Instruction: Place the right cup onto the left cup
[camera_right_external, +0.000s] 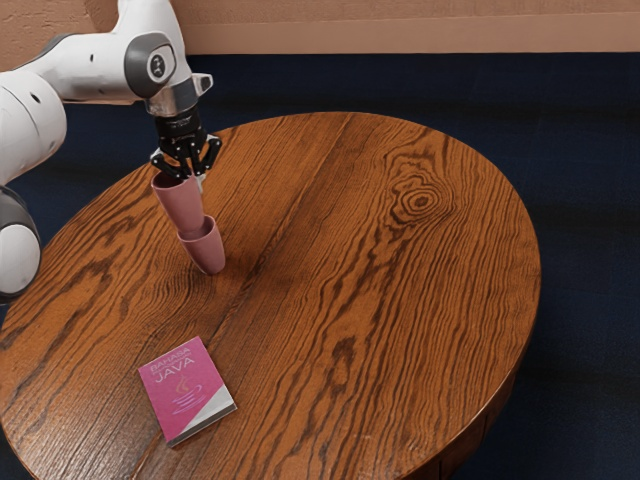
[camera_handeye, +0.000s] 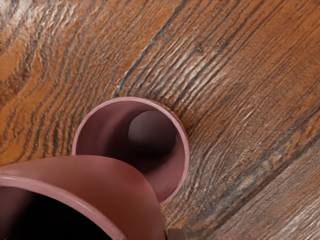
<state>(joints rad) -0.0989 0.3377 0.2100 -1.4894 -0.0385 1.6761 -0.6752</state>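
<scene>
Tool pinches the top cup by its rim, likely so its bottom is free to go into the low cup on the desk. The top cup hangs close to the low cup's mouth, but looks a bit off to one side. The arm reaches in from the exterior view's upper left, hand pointing down.

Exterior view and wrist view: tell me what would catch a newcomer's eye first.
Probably the bright pink JAVA book, lying flat on the round wooden table. Then the two pink cups: the lower cup on the table, and the upper cup held off it by the black gripper.
</scene>
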